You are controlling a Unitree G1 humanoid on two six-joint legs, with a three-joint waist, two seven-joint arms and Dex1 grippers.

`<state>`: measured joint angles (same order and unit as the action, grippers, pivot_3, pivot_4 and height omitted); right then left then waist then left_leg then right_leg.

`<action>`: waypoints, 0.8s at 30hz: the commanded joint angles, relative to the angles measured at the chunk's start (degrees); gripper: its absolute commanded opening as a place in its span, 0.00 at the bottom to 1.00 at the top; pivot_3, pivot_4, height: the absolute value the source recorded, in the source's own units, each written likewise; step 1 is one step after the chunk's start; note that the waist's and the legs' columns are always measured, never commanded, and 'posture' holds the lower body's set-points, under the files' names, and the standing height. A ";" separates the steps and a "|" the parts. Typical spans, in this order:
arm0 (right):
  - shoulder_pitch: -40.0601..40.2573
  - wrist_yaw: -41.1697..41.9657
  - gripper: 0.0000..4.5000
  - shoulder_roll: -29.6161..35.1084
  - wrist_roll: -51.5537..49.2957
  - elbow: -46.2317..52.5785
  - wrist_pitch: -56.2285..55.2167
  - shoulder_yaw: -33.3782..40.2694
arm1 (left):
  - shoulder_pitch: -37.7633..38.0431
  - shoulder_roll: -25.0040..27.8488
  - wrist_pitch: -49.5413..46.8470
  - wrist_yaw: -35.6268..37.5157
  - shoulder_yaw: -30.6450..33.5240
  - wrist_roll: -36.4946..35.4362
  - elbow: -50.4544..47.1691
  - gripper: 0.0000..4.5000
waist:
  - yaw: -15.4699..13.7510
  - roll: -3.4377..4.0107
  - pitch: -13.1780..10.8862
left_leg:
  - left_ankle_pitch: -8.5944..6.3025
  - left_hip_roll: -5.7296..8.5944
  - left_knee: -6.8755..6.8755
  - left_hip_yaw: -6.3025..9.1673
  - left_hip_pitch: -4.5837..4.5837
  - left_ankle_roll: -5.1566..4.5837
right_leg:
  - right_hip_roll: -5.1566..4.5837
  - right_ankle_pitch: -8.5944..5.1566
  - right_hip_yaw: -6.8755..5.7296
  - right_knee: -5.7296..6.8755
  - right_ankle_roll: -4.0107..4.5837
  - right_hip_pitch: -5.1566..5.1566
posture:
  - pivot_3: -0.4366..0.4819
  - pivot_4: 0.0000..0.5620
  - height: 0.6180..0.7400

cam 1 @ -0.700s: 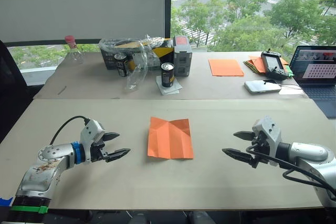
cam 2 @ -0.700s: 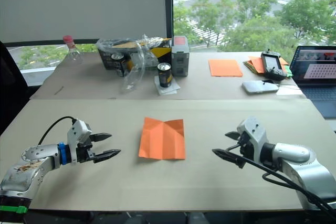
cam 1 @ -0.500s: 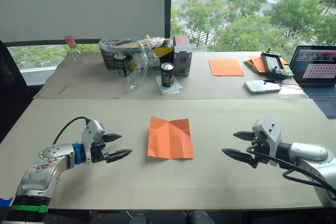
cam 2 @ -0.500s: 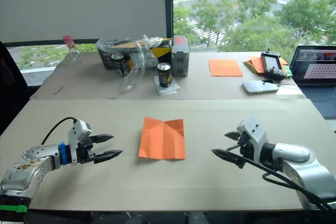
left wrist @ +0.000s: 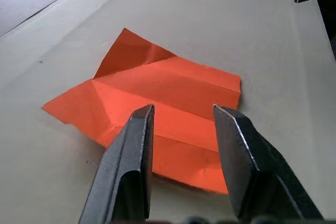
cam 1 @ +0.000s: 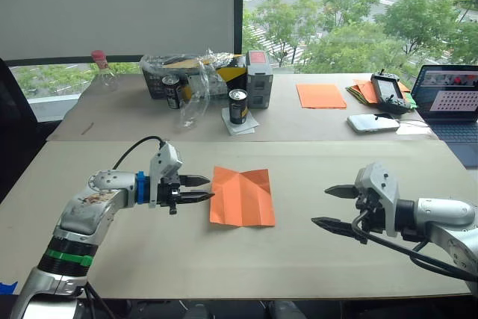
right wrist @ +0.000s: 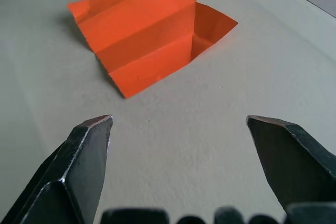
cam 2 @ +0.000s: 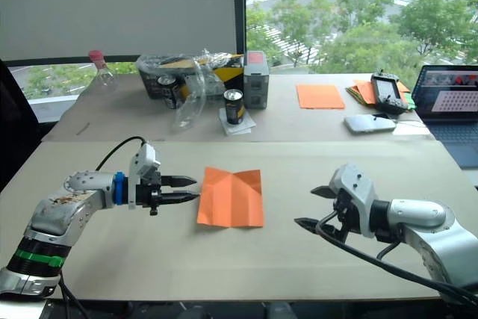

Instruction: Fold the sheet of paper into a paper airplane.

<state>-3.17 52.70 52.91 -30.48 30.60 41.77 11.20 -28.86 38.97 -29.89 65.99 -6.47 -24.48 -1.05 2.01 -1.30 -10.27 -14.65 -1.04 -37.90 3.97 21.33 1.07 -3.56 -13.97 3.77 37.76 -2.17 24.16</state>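
**Left hand at the paper's edge**

Creased sheet of paper (cam 1: 242, 196) lies flat mid-tabletop (cam 1: 299, 267). Left hand (cam 1: 207, 188), narrowly parted, fingertips at its left edge, probably to pinch it. Right hand (cam 1: 331, 206) wide open, well apart, likely waiting.

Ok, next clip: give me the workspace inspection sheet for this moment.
Surface: beige table, bare near the robot.
Job's things: creased orange sheet of paper lying at centre, not yet a plane.
Clutter: far table with cans, bottle, plastic-wrapped box, flat orange sheet, phone, controller, laptop.
Grippers: left gripper open, fingers at the paper's left edge; right gripper open, apart from the paper.
Cables: black cable on the left arm.
Surroundings: window, trees outside.
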 commanded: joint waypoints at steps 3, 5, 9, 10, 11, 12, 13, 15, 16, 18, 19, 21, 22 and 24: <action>3.28 -2.01 1.00 0.19 0.41 3.66 -0.75 2.15 | -4.97 -4.67 5.63 0.18 -5.57 6.05 6.90 0.00 | -0.13 -0.01 0.00 | 0.00 0.03 -0.10 0.06 0.11 0.00 | 0.01 0.03 0.00 -0.07 -0.05 0.00 | 0.48 0.27 0.84; 4.18 -3.43 1.00 -0.36 1.55 3.98 -1.76 2.08 | -6.22 -5.96 6.79 -2.17 -7.64 9.88 10.49 0.00 | 0.17 -0.02 0.01 | 0.00 0.04 -0.12 0.06 0.11 0.00 | 0.01 0.05 0.04 -0.07 -0.07 0.00 | 0.48 0.27 0.84; 4.83 -5.91 1.00 -2.01 2.35 4.80 -2.18 1.38 | -7.12 -8.55 5.97 -4.22 -8.91 12.24 13.51 0.00 | 0.30 -0.03 0.01 | 0.00 0.04 -0.12 0.09 0.11 -0.01 | 0.03 0.04 0.03 -0.04 -0.08 0.01 | 0.48 0.27 0.84; 4.44 -6.51 1.00 -2.41 2.69 4.86 -2.06 0.72 | -6.93 -8.71 5.99 -4.53 -9.28 13.09 14.01 0.00 | 0.28 -0.03 0.01 | 0.00 0.04 -0.12 0.10 0.12 -0.01 | 0.03 0.04 0.03 -0.04 -0.08 0.01 | 0.48 0.27 0.84; 3.86 -7.19 1.00 -2.78 3.08 4.73 -1.84 0.02 | -6.65 -8.74 5.85 -4.75 -9.40 13.61 14.30 0.00 | 0.29 -0.03 0.01 | 0.00 0.05 -0.13 0.10 0.12 -0.01 | 0.02 0.05 0.03 -0.05 -0.08 0.01 | 0.48 0.27 0.84; 3.50 -7.53 1.00 -2.94 3.40 4.60 -1.77 -0.42 | -6.50 -8.81 5.71 -4.88 -9.44 13.92 14.45 0.00 | 0.31 -0.02 0.01 | 0.00 0.05 -0.14 0.10 0.13 -0.01 | 0.02 0.05 0.03 -0.06 -0.09 0.01 | 0.48 0.27 0.84; 2.70 -7.97 1.00 -3.25 4.14 3.94 -2.04 -1.55 | -6.28 -8.82 4.47 -5.66 -9.60 14.56 14.76 0.00 | 0.32 -0.03 0.01 | 0.00 0.05 -0.14 0.10 0.13 -0.01 | 0.02 0.05 0.03 -0.05 -0.09 0.01 | 0.48 0.27 0.84; 0.53 -8.92 1.00 -4.48 5.61 1.38 -2.93 -4.02 | -5.59 -8.89 3.53 -6.00 -10.51 15.70 14.99 0.00 | 0.35 -0.03 0.01 | 0.00 0.05 -0.14 0.11 0.12 -0.01 | 0.02 0.05 0.03 -0.04 -0.09 0.01 | 0.48 0.27 0.84; -0.86 -9.39 1.00 -4.96 6.99 -0.50 -3.59 -5.53 | -5.28 -9.10 2.51 -6.18 -10.77 15.78 14.69 0.00 | 0.42 -0.06 0.04 | 0.00 0.05 -0.14 0.11 0.11 -0.01 | 0.03 0.05 0.03 -0.04 -0.09 0.00 | 0.48 0.27 0.84; -4.83 -8.88 1.00 -5.68 10.17 -5.16 -5.52 -9.82 | -4.72 -9.16 0.96 -6.46 -11.42 16.29 13.95 0.00 | 0.40 -0.05 0.04 | 0.00 0.05 -0.14 0.11 0.03 -0.01 | 0.02 0.05 0.04 -0.03 -0.09 -0.08 | 0.48 0.27 0.84; -6.48 -8.44 1.00 -6.15 10.78 -6.93 -6.13 -11.22 | -4.55 -9.07 0.52 -6.62 -11.72 16.74 13.67 0.00 | 0.43 -0.07 0.06 | 0.00 0.06 -0.15 0.11 0.01 -0.01 | 0.02 0.05 0.04 -0.03 -0.09 -0.10 | 0.48 0.27 0.84; -11.74 -7.39 1.00 -7.36 12.66 -11.70 -7.09 -14.94 | -4.20 -9.06 -0.35 -7.50 -11.18 16.98 13.66 0.00 | 0.43 -0.05 0.07 | 0.00 0.06 -0.15 0.11 -0.02 -0.01 | 0.02 0.05 0.04 -0.03 -0.09 -0.12 | 0.48 0.27 0.84; -14.48 -7.15 1.00 -8.54 13.31 -14.54 -7.29 -16.34 | -3.95 -8.92 -0.58 -7.89 -10.96 17.13 13.63 0.00 | 0.50 -0.05 0.08 | 0.00 0.06 -0.15 0.11 -0.04 -0.01 | 0.02 0.05 0.04 -0.02 -0.09 -0.13 | 0.48 0.27 0.84; -18.16 -6.40 0.89 -10.20 14.52 -18.86 -7.76 -18.49 | -3.44 -8.69 -1.30 -8.49 -10.51 17.16 13.26 0.00 | 0.51 -0.03 0.10 | 0.01 0.05 -0.15 0.12 -0.06 -0.01 | 0.03 0.06 0.04 0.02 -0.09 -0.12 | 0.48 0.27 0.84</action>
<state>-19.51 45.50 43.13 -16.98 13.73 36.00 -6.58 -33.93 29.63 -28.99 58.59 -16.12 -9.09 11.23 2.52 -1.33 -10.17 -14.65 -0.99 -38.05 4.09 21.26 1.06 -3.53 -13.92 3.81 37.79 -2.26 24.04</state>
